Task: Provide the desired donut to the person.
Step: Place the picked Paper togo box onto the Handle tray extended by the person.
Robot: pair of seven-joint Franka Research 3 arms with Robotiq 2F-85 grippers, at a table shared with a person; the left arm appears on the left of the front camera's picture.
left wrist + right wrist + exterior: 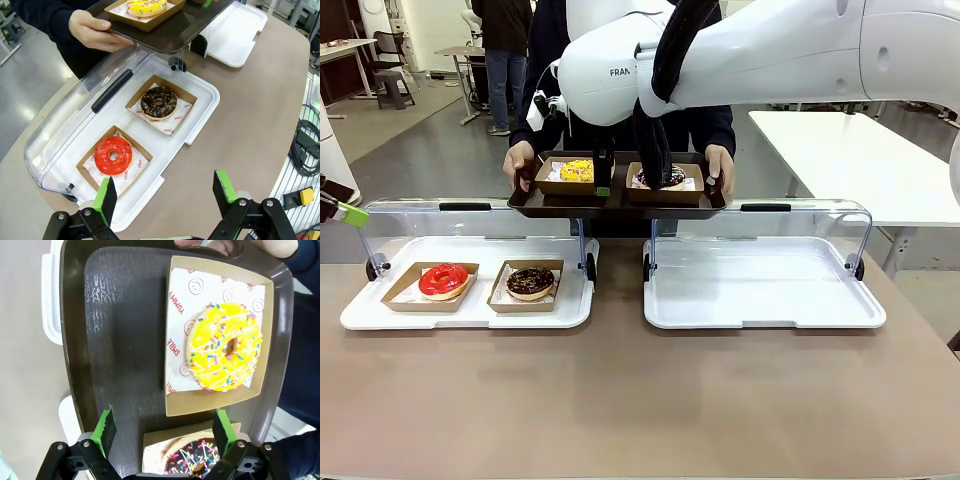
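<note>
The person [705,125] stands across the table, both hands holding a dark tray [620,205]. Two cardboard boats rest on it: one with a yellow sprinkled donut [577,171] [225,346], one with a chocolate sprinkled donut [667,180] [192,458]. My right gripper [164,434] hovers open over the tray with nothing between its fingers. Its fingertips reach the near edge of the yellow donut's boat, and one green pad [603,189] shows beside that boat. My left gripper [165,195] hangs open at the table's left end [342,208], above the left display tray's corner.
The left white display tray [360,310] has its clear lid [470,215] raised and holds a red glazed donut [443,280] [113,155] and a chocolate donut [530,281] [159,102]. The right display tray [765,290] also stands open. The brown tabletop [640,400] stretches along the front.
</note>
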